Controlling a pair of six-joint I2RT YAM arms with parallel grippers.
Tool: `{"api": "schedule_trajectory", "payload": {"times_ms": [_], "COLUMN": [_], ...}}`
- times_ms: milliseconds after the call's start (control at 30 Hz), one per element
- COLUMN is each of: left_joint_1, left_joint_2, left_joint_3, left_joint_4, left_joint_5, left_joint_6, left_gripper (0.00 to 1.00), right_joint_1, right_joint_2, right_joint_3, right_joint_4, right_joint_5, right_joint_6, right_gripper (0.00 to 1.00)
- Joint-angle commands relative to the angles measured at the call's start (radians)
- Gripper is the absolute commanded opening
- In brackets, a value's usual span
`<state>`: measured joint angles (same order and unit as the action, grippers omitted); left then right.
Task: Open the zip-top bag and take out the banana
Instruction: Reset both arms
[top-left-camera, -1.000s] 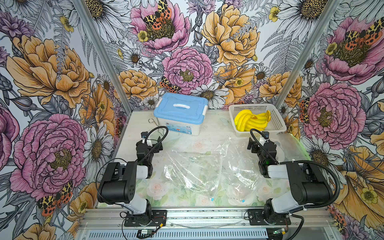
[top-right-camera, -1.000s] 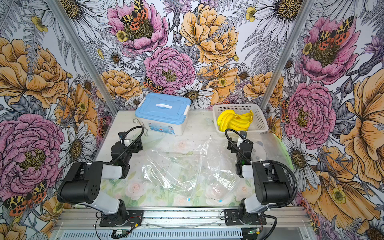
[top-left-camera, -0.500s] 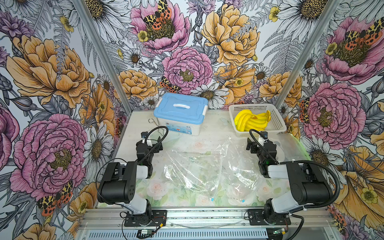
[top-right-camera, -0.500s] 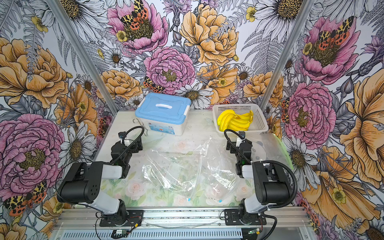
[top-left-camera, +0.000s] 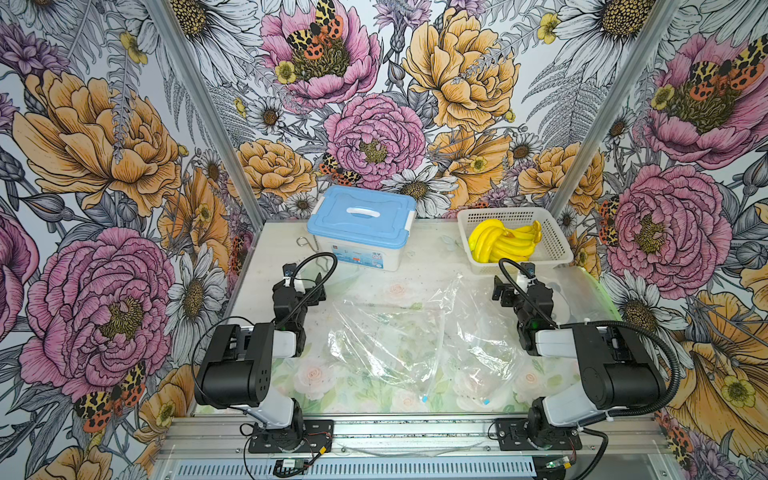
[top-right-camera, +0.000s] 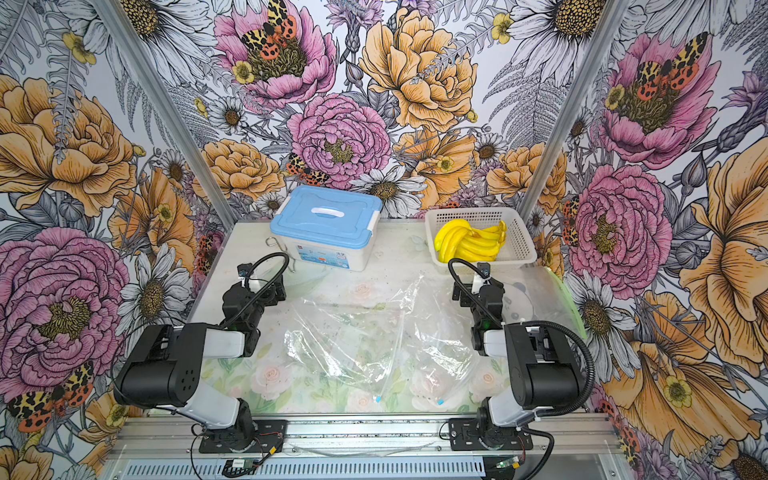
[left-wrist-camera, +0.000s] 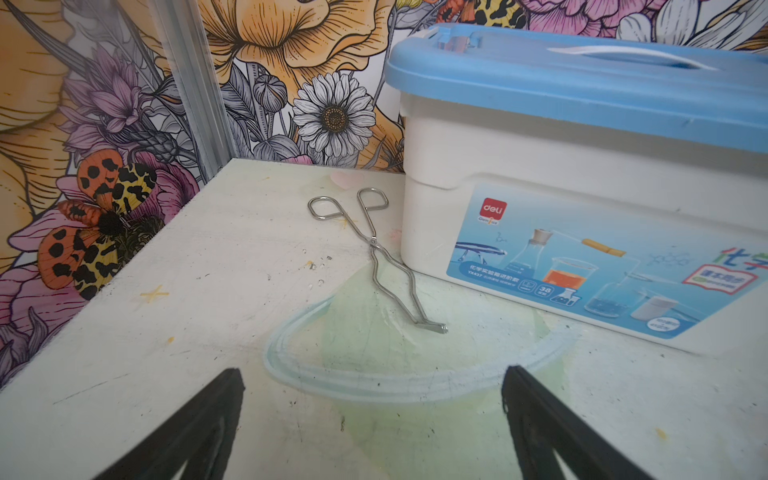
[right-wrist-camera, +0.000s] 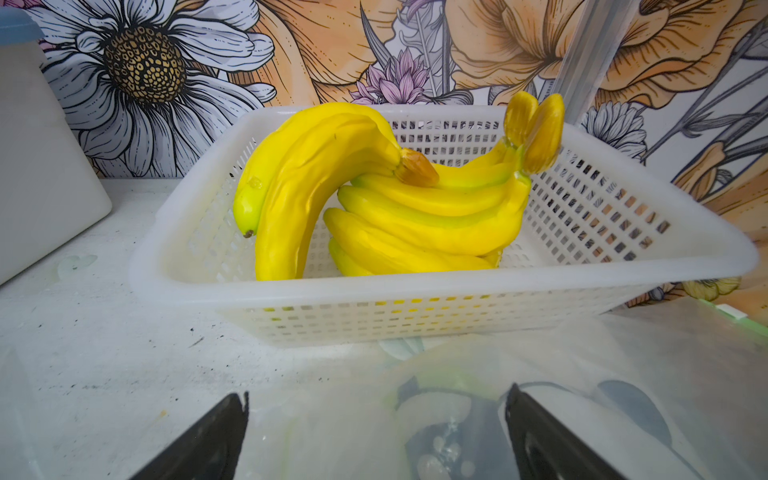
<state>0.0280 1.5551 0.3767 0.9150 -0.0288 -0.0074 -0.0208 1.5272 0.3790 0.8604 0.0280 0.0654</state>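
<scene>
Right wrist view showed my right claw (right-wrist-camera: 376, 399) spread wide, pinching nothing, low over clear film just in front of the basket (right-wrist-camera: 415, 291). The bananas (right-wrist-camera: 395, 208) lay in that basket at the back of the table (top-left-camera: 415, 266), not in any bag I could see. My left claw (left-wrist-camera: 372, 374) was spread and empty as well. Between my arms, in both top views, a flat zip-top bag (top-left-camera: 386, 345) lay against a second bag (top-left-camera: 478, 332); both looked empty to me. I judged the removal done, so the sound move was to hold both claws wide and lift clear without snagging the film. The bag's long axis ran front to back, its blue slider (top-left-camera: 423, 398) at the end nearest my bases. The bananas lay crosswise, most stems toward the basket's back right corner.
</scene>
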Motion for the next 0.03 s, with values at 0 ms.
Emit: {"api": "schedule_trajectory", "payload": {"times_ms": [0], "left_joint_1": [-0.003], "left_joint_2": [-0.009], "left_joint_3": [0.010], "left_joint_4": [0.001], "left_joint_5": [-0.003], "left_joint_6": [0.013], "left_gripper": [0.99], "right_joint_1": [-0.007], "right_joint_2": [0.009], "right_joint_3": [0.012], "right_joint_4": [0.011], "right_joint_5": [-0.020], "right_joint_6": [-0.007], "right_gripper": [1.00]}}
